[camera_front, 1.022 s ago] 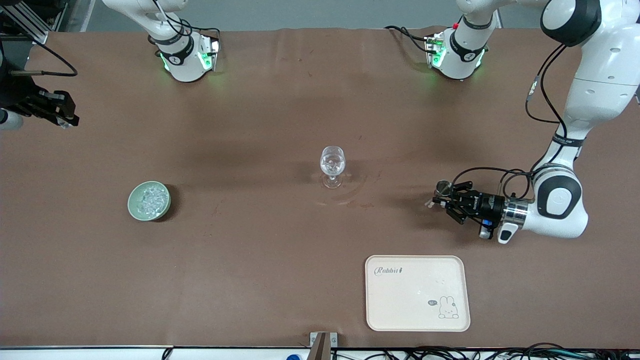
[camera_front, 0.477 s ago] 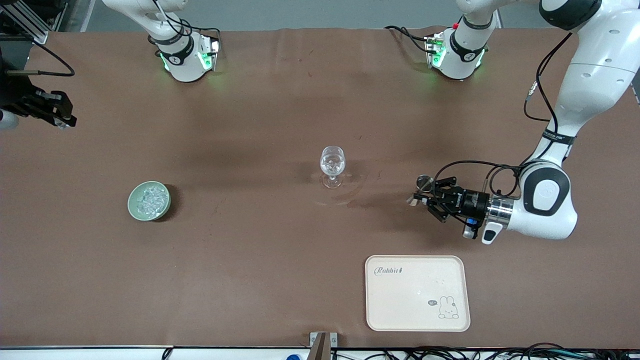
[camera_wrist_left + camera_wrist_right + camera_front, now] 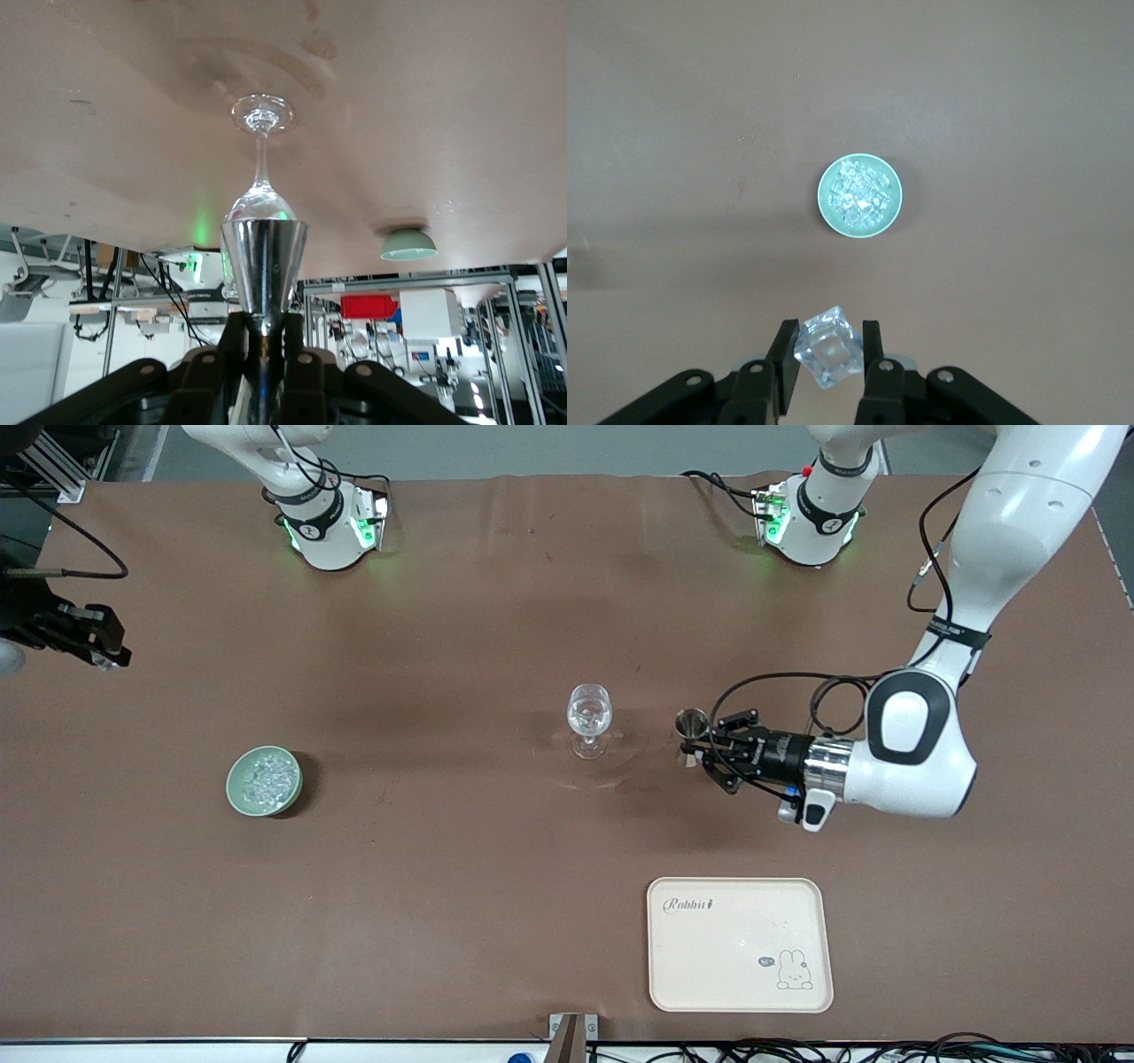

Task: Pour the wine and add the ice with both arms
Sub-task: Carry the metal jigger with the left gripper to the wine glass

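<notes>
I've got the left gripper [image 3: 700, 746] clamped on a metal jigger [image 3: 690, 722] beside the glass [image 3: 589, 715], tilt comes next, while the right gripper [image 3: 830, 354] waits pinching an ice cube [image 3: 829, 346] high over the right arm's table end.

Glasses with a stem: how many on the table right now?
1. The glass stands mid-table, beside the metal cup held by the left gripper. None seem hidden.

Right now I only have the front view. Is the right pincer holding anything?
Observer: Yes. Its wrist view shows the right pincer shut on one ice cube, tilted between the fingers.
Operator: And the left one, is its metal cup upright?
Observer: Yes. In the left wrist view, the left pincer grips the metal cup at its narrow waist. The cup is upright, and the glass lines up with it.
</notes>
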Controlling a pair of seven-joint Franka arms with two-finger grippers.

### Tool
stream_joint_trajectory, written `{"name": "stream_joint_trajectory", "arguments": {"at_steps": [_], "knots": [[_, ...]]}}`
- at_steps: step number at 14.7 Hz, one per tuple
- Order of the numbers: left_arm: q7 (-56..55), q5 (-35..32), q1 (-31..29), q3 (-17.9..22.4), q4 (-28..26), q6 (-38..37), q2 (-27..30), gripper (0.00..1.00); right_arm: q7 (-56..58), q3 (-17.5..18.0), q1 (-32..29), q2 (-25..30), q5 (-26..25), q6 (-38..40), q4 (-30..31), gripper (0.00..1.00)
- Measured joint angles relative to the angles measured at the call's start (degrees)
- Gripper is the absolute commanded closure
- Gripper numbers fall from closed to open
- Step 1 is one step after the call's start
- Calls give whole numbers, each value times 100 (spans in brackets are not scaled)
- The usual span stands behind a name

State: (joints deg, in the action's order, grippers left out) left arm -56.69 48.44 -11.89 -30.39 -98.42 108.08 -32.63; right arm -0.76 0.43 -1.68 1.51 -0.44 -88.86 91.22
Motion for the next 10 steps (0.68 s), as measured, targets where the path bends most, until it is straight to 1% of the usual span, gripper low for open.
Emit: {"name": "stream_joint_trajectory", "arguments": {"at_steps": [3,6,8,10], "knots": [[-336,-2,258,0,-280,345,324,100,0,-2,-1,-242,0,-2,-238,96],[-669,-20,643,3,-458,761,547,100,0,-1,-1,-289,0,2,-288,95],[-938,-249,918,2,-582,1078,644,100,0,-1,0,-289,0,3,-298,95],[-1235,-565,1046,4,-630,1224,693,100,0,-1,0,-289,4,6,-303,95]]}}
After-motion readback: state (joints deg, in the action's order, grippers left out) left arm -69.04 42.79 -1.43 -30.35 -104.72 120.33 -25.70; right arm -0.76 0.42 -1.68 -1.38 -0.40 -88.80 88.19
